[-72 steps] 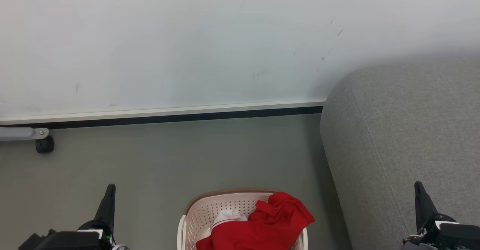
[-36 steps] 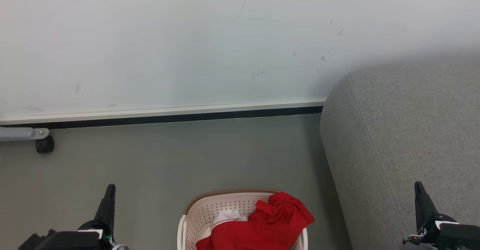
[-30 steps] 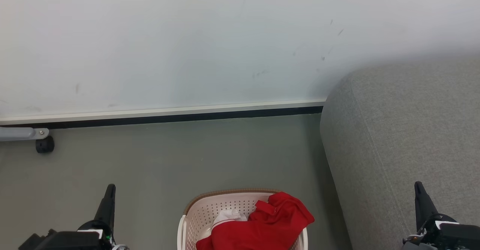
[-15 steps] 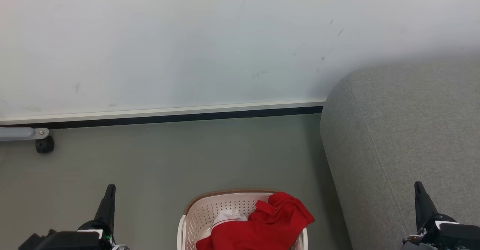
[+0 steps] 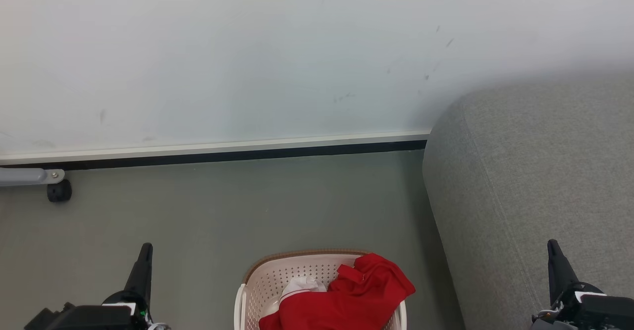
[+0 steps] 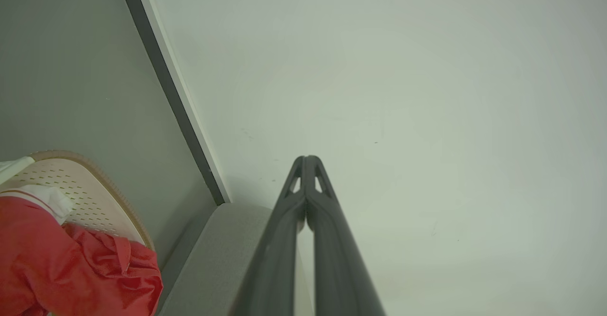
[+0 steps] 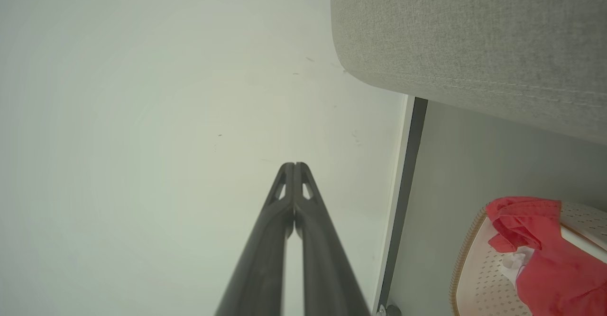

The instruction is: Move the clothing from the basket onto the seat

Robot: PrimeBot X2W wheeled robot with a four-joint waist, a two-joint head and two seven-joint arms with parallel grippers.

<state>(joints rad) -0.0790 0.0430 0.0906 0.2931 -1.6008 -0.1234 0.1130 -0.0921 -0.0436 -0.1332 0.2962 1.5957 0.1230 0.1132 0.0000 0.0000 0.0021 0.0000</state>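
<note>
Gripping nothing, left claw (image 5: pixel 145 247) and right claw (image 5: pixel 552 244) sit closed.

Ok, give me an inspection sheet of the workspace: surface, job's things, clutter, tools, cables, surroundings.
Surface: grey floor; the basket stands on it.
Job's things: red clothing heaped in the basket, a fold over the rim on the seat's side; grey seat at right, nothing on the part that shows.
Clutter: white cloth in the basket, perhaps the clothing's trim.
Tools: left tool shut, empty; right tool shut, empty; both apart from the basket.
Cables: nothing seen.
Surroundings: pale wall, dark skirting, black caster far left.
</note>
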